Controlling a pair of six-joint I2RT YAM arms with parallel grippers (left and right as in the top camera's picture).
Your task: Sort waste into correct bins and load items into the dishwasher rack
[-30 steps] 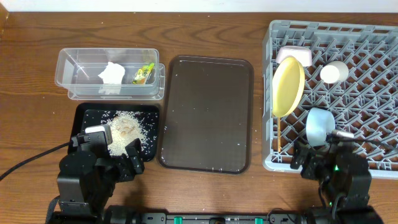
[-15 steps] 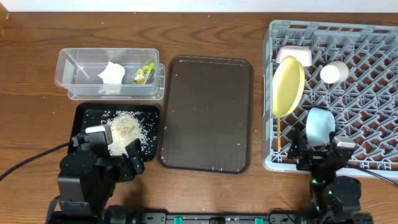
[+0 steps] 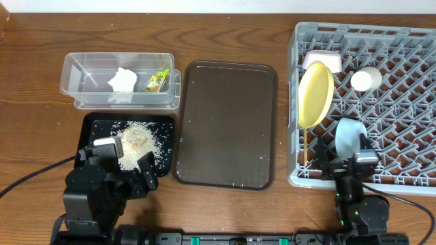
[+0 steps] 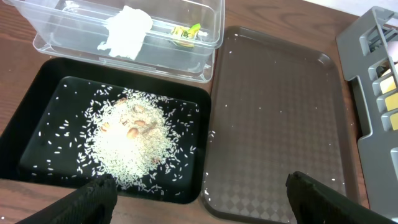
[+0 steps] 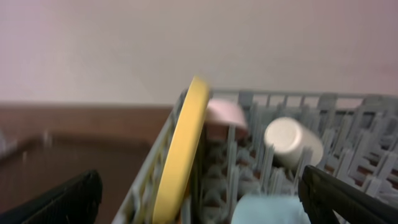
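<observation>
The grey dishwasher rack (image 3: 294, 102) at the right holds an upright yellow plate (image 3: 315, 95), a white bowl (image 3: 321, 61), a pale cup (image 3: 366, 79) and a light blue bowl (image 3: 349, 136). A thin wooden stick, probably the chopsticks (image 3: 308, 146), stands by its left wall. My right gripper (image 3: 345, 163) hangs open at the rack's front edge, facing the plate (image 5: 183, 155) and blue bowl (image 5: 267, 210). The clear tub (image 3: 75, 71) contains the tissue (image 3: 122, 80) and wrapper (image 3: 157, 80). Rice (image 3: 139, 143) lies heaped in the black tray (image 3: 92, 126). My left gripper (image 4: 205, 205) is open and empty, just in front of that tray.
A large dark brown serving tray (image 3: 228, 122) with a few stray grains lies between the bins and the rack. Bare wooden tabletop (image 3: 41, 136) surrounds everything. Both arm bases sit at the table's front edge.
The right arm has turned and moved slightly forward, its open gripper now facing the rack's front. The left arm has not moved.
</observation>
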